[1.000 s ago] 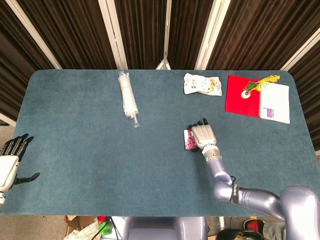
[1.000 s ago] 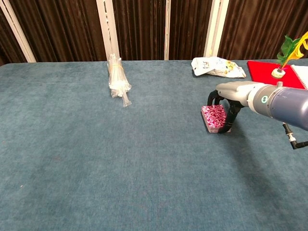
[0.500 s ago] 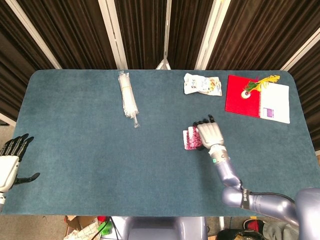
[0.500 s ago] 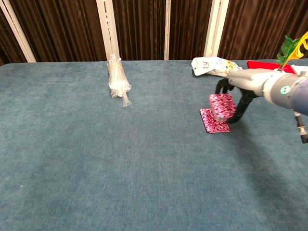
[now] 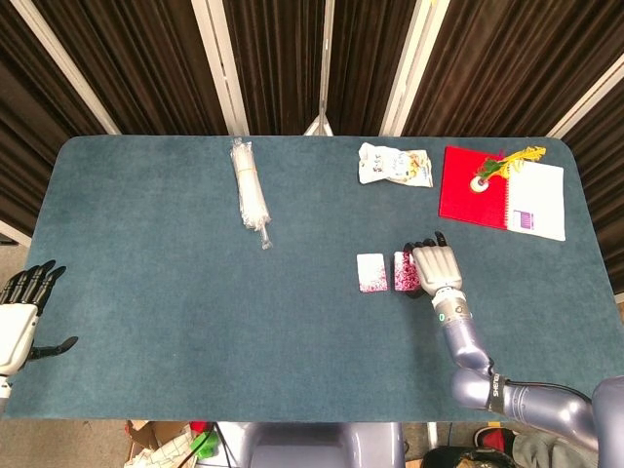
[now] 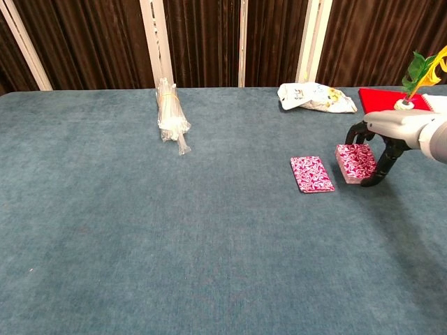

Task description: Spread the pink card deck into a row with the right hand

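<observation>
My right hand [image 5: 434, 266] [image 6: 388, 137] grips a stack of the pink patterned card deck [image 5: 404, 273] [image 6: 355, 162], its fingers curled over the stack, which sits low at the table surface. A separate pink card or thin pile [image 5: 371, 272] [image 6: 311, 174] lies flat on the blue cloth just to the left of the held stack, with a small gap between them. My left hand [image 5: 21, 310] hangs at the table's left front edge with fingers spread, holding nothing; only the head view shows it.
A clear plastic-wrapped bundle [image 5: 250, 191] [image 6: 170, 113] lies at the back left. A white snack bag [image 5: 393, 165] [image 6: 315, 97] and a red notebook [image 5: 475, 187] with a small flower ornament [image 5: 505, 166] sit at the back right, behind my right hand.
My right hand has moved to the right with most of the deck, leaving one pink card or thin pile flat where the deck stood. The left hand has not moved.
</observation>
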You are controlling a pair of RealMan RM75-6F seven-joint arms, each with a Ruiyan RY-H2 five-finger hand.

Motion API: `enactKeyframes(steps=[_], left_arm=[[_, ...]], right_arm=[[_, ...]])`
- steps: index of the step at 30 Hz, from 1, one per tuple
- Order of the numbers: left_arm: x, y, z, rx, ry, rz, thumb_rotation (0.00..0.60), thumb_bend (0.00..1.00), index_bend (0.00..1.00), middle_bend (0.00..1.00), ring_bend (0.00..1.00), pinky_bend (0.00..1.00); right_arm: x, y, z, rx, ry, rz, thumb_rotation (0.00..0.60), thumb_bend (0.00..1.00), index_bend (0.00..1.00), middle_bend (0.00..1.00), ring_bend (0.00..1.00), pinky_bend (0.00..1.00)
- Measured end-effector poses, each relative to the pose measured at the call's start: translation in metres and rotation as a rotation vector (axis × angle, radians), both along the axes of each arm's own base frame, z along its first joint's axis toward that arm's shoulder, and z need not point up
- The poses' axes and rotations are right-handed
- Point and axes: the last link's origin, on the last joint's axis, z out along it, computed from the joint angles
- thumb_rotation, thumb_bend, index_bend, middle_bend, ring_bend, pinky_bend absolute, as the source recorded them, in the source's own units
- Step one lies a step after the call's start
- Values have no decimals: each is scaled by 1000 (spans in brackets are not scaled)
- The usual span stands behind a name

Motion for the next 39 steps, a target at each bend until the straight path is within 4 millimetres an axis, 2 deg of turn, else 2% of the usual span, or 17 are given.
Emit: enactKeyframes(steps=[4,6,13,18,20,23,28,31,39], left_arm=[[-1,0,0,1,-1,4,600,0,0,0,0,0],[-1,1,1,2,-2,6,600,0,0,0,0,0],[-1,1,1,-1,-2,8,600,0,0,0,0,0],[-1,1,1,-2,-3,10,600,0,0,0,0,0],[-1,1,1,-2,-3,11,600,0,0,0,0,0],[-1,1,0,-3,-4,11,600,0,0,0,0,0],[-1,1,0,-2,-5,11,600,0,0,0,0,0],[-1,1,1,-2,-6,11,600,0,0,0,0,0],[-1,1,1,-2,-7,8,600,0,0,0,0,0]], right_arm=[[-5,-2,-3,-1,2,-14,600,212,238,305,82,0],[-7,-2,-4,5,12,-18,600,212,190,263,62,0],[-11,-3,-8,25,42,-39,600,211,95,151,18,0],[-12,-3,-9,39,56,-50,600,211,74,136,10,0],[-11,-3,-9,40,55,-52,600,210,90,136,11,0],[-11,-3,-9,35,53,-49,600,211,171,172,36,0],[-10,-4,-8,19,41,-40,600,212,416,405,159,0],[-8,-5,-8,2,26,-29,600,211,497,469,208,0],[-11,-5,-5,-22,10,-12,600,211,549,509,243,0]])
